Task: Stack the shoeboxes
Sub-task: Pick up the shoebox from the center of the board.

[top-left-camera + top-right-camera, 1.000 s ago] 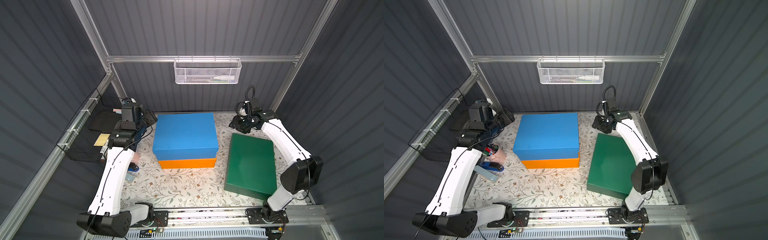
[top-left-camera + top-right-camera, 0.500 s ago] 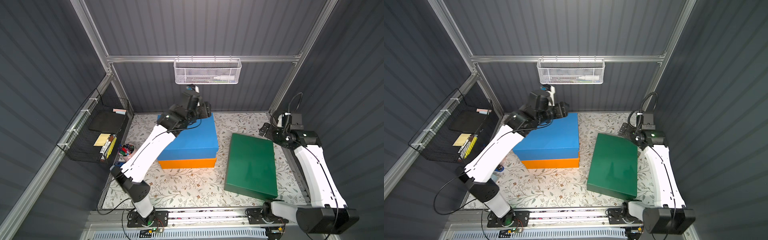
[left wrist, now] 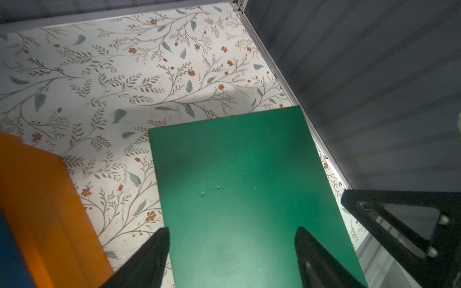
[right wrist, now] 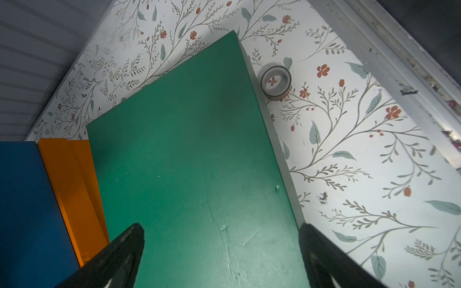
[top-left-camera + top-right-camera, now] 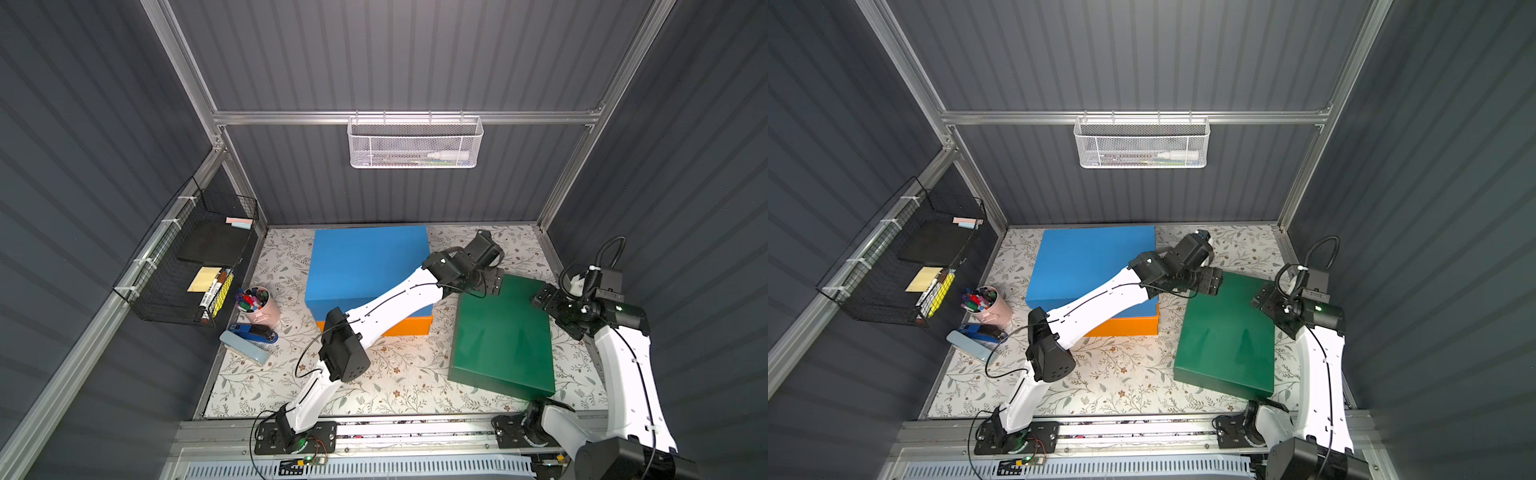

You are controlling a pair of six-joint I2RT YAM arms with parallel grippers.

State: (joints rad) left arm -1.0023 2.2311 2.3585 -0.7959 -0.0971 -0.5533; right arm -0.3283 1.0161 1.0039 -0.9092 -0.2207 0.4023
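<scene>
The upper box (image 5: 361, 262) sat on the lower box (image 5: 415, 326) at the back of the counter (image 5: 399, 370). The third box (image 5: 503, 332) lay apart to their right. A cup (image 5: 257, 305) and stapler (image 5: 245, 347) stood to their left, a tape roll (image 4: 276, 81) just beside the third box

Top views sharp, tabletop (image 5: 395, 374) brightly lit from above, walls (image 5: 104, 124) dim; faint sheen on green shoebox (image 5: 505, 332); wrist views darker, left tool fingers (image 3: 149, 256) out of focus.
</scene>
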